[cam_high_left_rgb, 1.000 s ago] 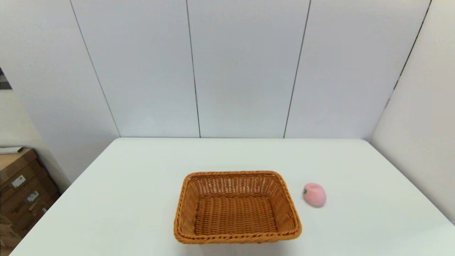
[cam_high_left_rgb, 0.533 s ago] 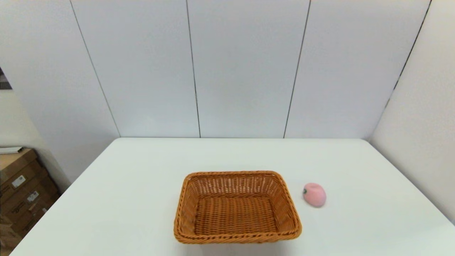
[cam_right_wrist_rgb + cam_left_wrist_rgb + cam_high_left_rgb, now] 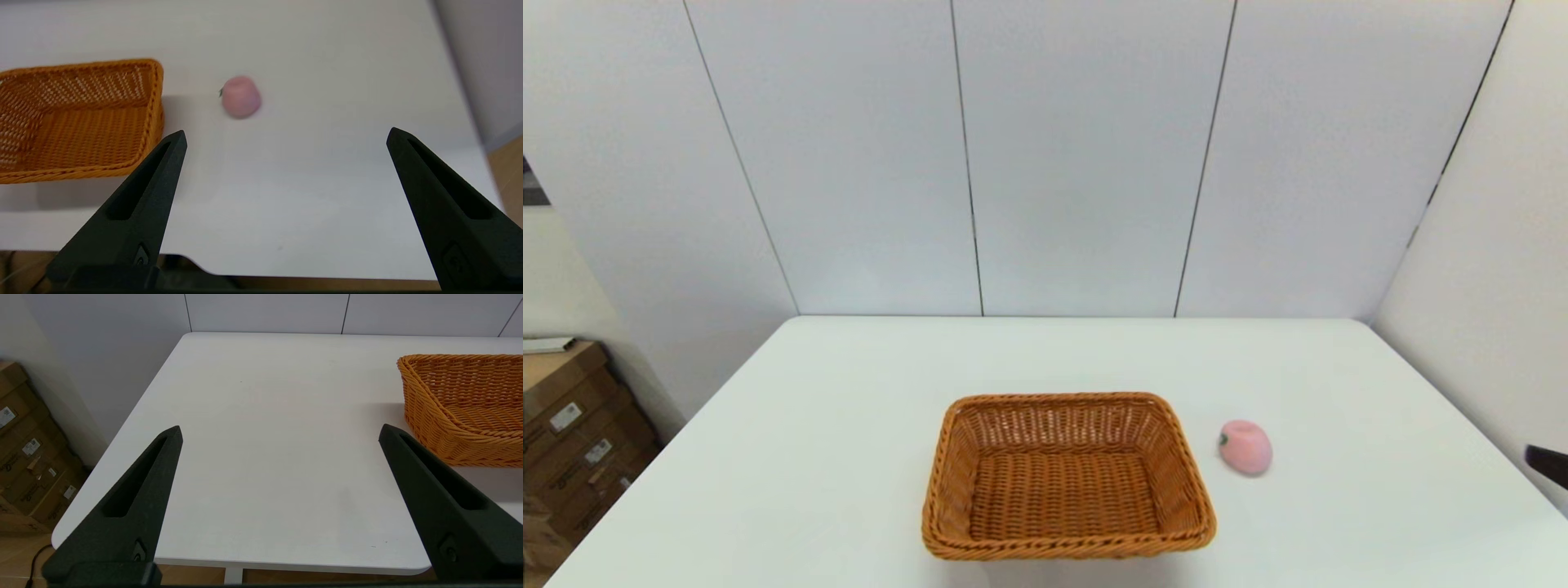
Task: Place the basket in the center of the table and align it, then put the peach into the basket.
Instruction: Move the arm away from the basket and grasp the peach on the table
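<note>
The wicker basket (image 3: 1067, 478) sits on the table (image 3: 849, 457), the peach (image 3: 1245, 447) near its right. Right end effector (image 3: 286, 136) and left end effector (image 3: 280, 433) both hover spread apart, empty.

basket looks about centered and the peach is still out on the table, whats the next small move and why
Probably bring the right gripper forward and down over the peach. It is open with nothing between its fingers, the peach lies on the table just right of the empty basket, and the left gripper sits farther off.
</note>
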`<state>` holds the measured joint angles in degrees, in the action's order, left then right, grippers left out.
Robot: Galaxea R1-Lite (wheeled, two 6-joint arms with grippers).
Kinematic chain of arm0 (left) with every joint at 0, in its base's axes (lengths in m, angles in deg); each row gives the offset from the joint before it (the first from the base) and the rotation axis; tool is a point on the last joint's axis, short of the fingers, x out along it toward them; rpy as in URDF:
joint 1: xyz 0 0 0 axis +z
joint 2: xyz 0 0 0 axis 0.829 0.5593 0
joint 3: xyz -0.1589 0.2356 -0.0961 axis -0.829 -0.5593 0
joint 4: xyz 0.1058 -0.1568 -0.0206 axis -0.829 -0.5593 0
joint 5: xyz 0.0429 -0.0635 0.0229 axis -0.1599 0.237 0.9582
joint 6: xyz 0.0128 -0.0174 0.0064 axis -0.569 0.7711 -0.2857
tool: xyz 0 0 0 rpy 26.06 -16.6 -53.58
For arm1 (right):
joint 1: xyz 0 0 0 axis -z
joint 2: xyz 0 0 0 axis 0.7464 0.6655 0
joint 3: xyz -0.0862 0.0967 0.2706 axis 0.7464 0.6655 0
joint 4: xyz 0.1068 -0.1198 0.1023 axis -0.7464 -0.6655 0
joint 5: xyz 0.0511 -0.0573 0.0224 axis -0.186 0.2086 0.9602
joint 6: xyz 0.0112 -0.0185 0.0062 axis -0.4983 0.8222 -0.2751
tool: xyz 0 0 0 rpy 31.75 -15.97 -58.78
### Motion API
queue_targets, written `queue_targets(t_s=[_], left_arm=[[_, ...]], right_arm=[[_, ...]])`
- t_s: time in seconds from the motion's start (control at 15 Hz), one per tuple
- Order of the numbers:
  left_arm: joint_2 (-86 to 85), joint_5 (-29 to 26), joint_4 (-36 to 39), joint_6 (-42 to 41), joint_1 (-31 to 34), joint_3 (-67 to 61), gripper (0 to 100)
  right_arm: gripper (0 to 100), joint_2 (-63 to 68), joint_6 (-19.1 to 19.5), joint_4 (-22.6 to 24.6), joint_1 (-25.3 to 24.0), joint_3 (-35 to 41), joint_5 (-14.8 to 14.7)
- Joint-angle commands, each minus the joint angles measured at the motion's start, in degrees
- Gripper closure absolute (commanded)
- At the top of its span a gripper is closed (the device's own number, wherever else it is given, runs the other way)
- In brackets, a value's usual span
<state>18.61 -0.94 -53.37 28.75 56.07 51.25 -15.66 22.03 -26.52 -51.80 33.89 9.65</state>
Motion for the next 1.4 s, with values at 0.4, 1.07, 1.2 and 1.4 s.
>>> queue_targets(t_s=[0.4, 1.07, 1.2, 1.4], left_arm=[[0.0, 0.2, 0.0, 0.5, 0.0, 0.0, 0], [0.0, 0.3, 0.0, 0.5, 0.0, 0.0, 0], [0.0, 0.3, 0.0, 0.5, 0.0, 0.0, 0], [0.0, 0.3, 0.0, 0.5, 0.0, 0.0, 0]], right_arm=[[0, 51.6, -9.7, 6.4, -14.8, -16.9, -4.7], [0, 63.3, -10.2, 14.2, -10.8, -16.9, -9.7], [0, 65.3, -10.2, 14.5, -10.3, -16.4, -9.7], [0, 68.0, -12.1, 14.8, -10.5, -17.2, -9.3]])
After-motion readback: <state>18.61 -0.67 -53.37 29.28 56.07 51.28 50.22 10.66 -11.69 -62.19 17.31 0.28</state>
